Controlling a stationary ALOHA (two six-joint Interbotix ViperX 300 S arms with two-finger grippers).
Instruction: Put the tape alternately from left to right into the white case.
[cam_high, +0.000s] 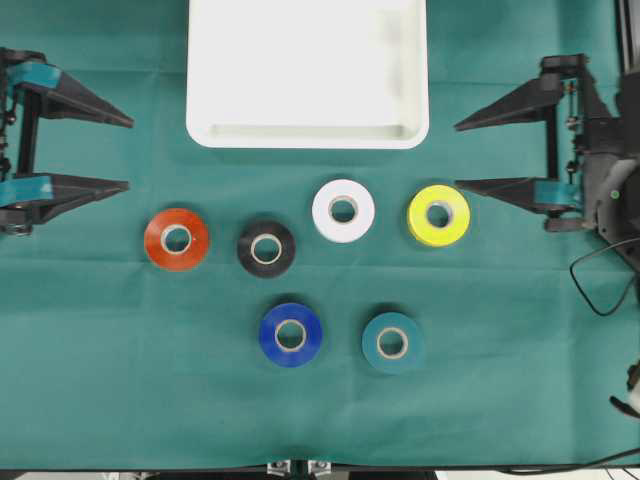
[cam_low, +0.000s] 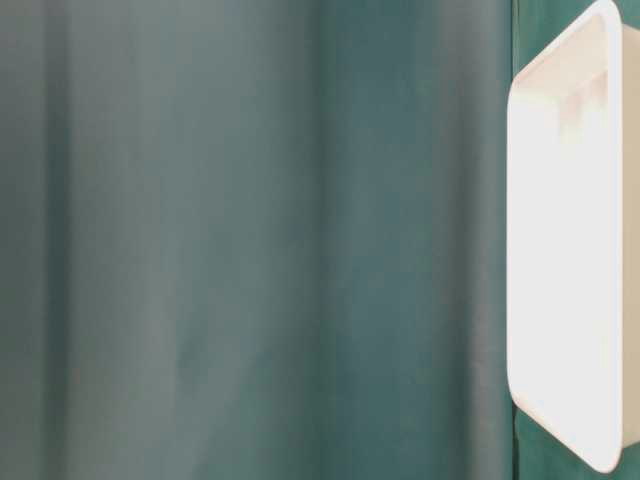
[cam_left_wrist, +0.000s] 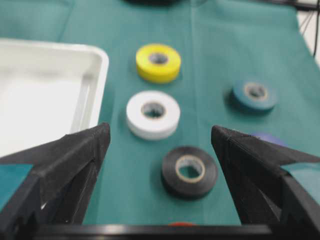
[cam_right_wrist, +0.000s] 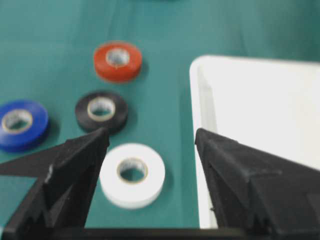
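Note:
Six rolls of tape lie flat on the green cloth: red (cam_high: 177, 239), black (cam_high: 266, 248), white (cam_high: 343, 210), yellow (cam_high: 438, 214), blue (cam_high: 291, 335) and teal (cam_high: 392, 342). The white case (cam_high: 307, 70) sits at the back centre with nothing in it. My left gripper (cam_high: 128, 153) hovers open at the far left, up-left of the red roll and apart from it. My right gripper (cam_high: 457, 156) is open at the right, just above the yellow roll. The left wrist view looks past open jaws at black tape (cam_left_wrist: 189, 171) and white tape (cam_left_wrist: 153, 114). White tape (cam_right_wrist: 132, 174) and the case (cam_right_wrist: 260, 115) lie ahead of the right jaws.
A black cable (cam_high: 600, 275) loops on the cloth at the right edge beside the right arm. The table-level view shows mostly green cloth with the case (cam_low: 570, 250) at its right side. The table's front edge runs along the bottom of the overhead view.

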